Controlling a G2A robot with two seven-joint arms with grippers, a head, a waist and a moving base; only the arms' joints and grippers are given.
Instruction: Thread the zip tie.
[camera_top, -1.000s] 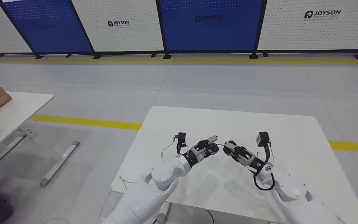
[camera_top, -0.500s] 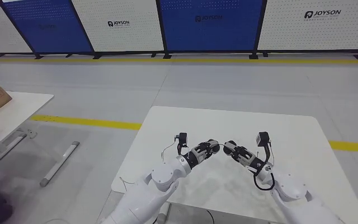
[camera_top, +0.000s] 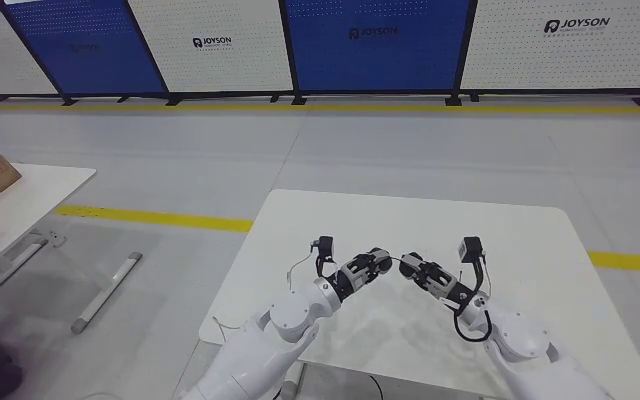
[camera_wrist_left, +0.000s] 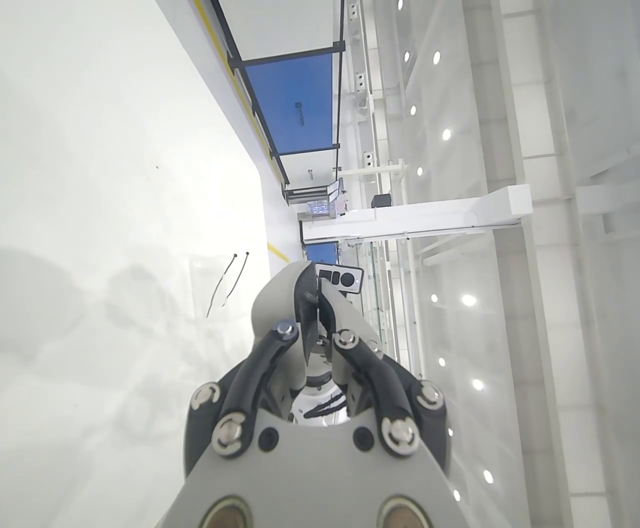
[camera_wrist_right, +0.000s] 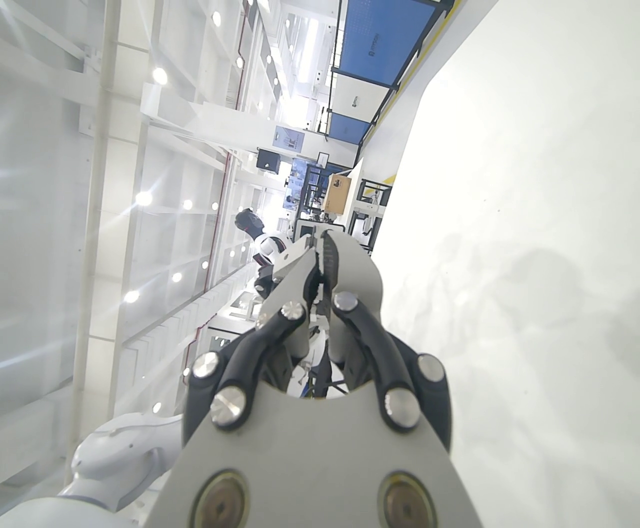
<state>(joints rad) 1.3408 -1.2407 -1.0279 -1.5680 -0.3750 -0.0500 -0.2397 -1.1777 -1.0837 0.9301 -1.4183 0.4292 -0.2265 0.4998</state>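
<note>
Zip ties lie on table — beyond closed left end effector.

The table was plain white. Two ties on it were black. The left gripper and the right gripper had pale grey fingers, black links and silver bolts. The floor was grey, crossed by a yellow line. The panels were blue and white, framed in black.
</note>
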